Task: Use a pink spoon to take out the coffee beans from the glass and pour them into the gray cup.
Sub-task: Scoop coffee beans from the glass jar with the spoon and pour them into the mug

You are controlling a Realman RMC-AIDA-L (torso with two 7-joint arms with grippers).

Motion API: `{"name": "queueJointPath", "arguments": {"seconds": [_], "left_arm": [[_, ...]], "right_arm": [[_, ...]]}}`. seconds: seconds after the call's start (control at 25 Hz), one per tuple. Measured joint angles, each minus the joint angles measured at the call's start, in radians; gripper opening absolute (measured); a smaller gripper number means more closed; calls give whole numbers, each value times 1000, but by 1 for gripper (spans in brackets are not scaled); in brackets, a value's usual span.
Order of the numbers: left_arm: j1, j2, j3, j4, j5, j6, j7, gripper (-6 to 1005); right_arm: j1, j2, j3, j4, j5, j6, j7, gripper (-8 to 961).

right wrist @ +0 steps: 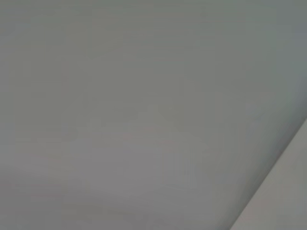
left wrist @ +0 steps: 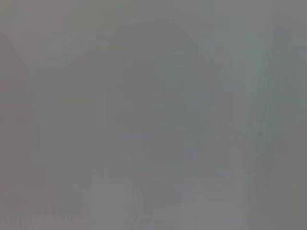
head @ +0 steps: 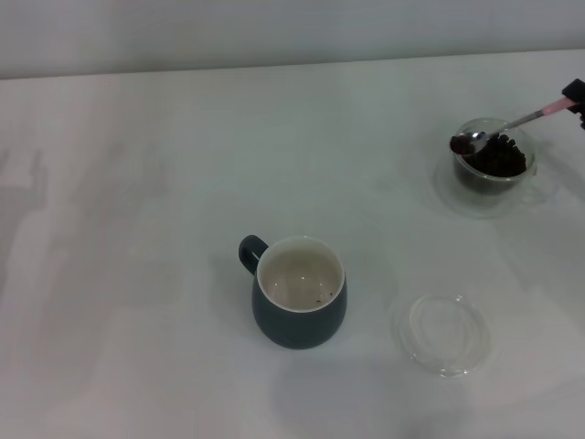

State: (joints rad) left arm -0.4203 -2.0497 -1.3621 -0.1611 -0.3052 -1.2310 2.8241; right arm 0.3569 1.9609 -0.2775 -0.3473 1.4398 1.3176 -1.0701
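Note:
In the head view the glass [head: 494,167] stands at the far right of the table, filled with a heap of coffee beans [head: 501,156]. The pink spoon [head: 512,125] reaches over its rim from the right, its silver bowl holding a few beans above the glass's left edge. My right gripper [head: 574,94] shows only as a dark tip at the right edge, shut on the spoon's pink handle end. The gray cup [head: 299,293] stands near the table's middle, handle to the left, its cream inside almost empty. My left gripper is out of view.
A flat clear glass saucer [head: 444,334] lies to the right of the gray cup, nearer the front. The white table [head: 137,229] runs to a pale wall at the back. Both wrist views show only blank grey surface.

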Motion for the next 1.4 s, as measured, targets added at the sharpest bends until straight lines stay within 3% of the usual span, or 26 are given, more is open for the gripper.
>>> {"name": "queueJointPath", "arguments": {"seconds": [0.6,0.92,1.4], "left_arm": [[-5,-1,0,0,0,39,0,443],[-8,-9,0,0,0,57,0,443],[-2,-9,0,0,0,57,0,444]], "right_arm": [[1,39,-59,1,-9,83,-21,180],[11,43,-131,38,-3,110,-47,183],[60,48,-153,134,-6,149,-112,188]]}}
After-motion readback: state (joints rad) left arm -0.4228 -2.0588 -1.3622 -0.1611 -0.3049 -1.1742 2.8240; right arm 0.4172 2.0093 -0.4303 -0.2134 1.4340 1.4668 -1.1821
